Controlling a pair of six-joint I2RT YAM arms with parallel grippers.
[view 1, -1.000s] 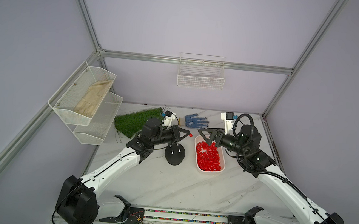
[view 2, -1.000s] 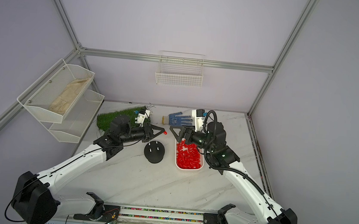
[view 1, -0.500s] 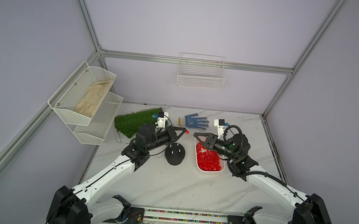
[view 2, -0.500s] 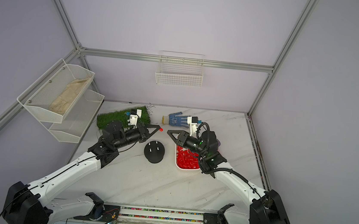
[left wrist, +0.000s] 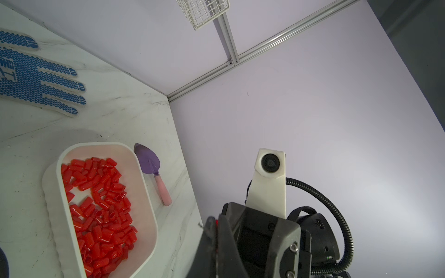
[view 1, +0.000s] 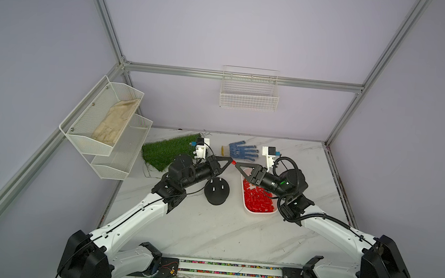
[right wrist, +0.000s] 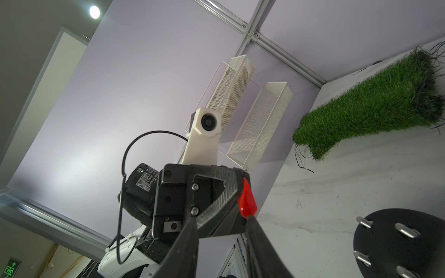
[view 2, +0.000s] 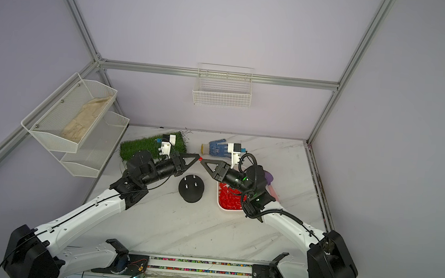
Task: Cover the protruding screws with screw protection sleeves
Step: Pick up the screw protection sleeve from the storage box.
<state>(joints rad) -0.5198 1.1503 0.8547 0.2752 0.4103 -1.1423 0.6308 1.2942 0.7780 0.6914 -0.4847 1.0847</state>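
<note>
Here, left gripper (view 1: 230,161) pinches glossy red sleeve (right wrist: 246,201); rounded silvery studs (right wrist: 407,233) uncapped.

**Arms:** both reach inward above the marble table (view 2: 179,224).

**Grippers:** the left gripper (view 2: 196,157) and right gripper (view 2: 203,161) point at each other, tips almost meeting. One red sleeve (view 2: 200,159) sits at the left gripper's tip, between the two.

**Base:** the black dome base (view 2: 190,195) stands below the tips, nearer the camera. Its protruding screws (view 2: 194,176) are uncovered.

**Tray:** the white tray (view 2: 229,210) lies just beside the base, partly under the right arm, and holds a heap of screw protection sleeves (view 2: 228,198).

**Behind:** a blue-dotted glove (view 2: 216,147) and a grass mat (view 2: 142,148) lie near the back wall.
</note>
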